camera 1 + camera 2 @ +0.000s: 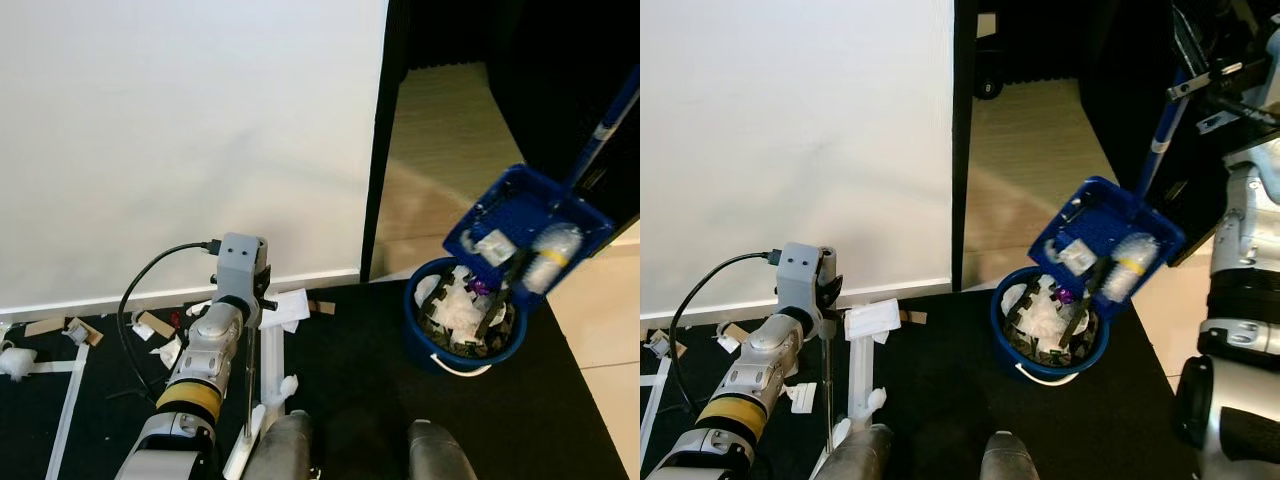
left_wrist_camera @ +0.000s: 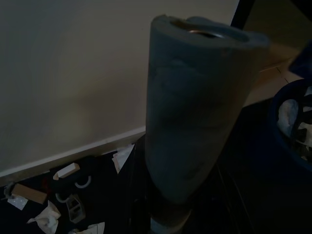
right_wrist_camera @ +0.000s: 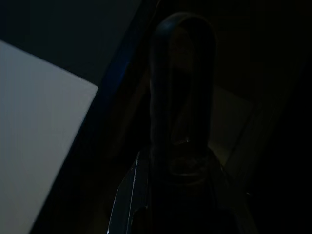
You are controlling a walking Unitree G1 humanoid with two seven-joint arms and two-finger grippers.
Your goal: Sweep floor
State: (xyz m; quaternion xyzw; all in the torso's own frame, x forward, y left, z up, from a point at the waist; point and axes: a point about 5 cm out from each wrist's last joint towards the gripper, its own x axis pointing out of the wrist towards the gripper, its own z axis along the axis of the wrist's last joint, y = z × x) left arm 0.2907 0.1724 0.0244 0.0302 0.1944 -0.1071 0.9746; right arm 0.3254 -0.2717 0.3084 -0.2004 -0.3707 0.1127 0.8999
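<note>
While tilted mouth-down, dustpan [image 1: 1105,235] overhangs bucket [image 1: 1048,325].

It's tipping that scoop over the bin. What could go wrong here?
The blue dustpan hangs tilted over the blue bucket, which already looks heaped with paper, so the bottle or scraps may spill onto the black mat. Litter by the wall also remains unswept.

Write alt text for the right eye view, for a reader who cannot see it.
A blue dustpan on a long handle is tilted over a blue bin of crumpled white rubbish. Left of it, the robot's left arm reaches toward a white wall, above paper scraps on a black floor.
</note>
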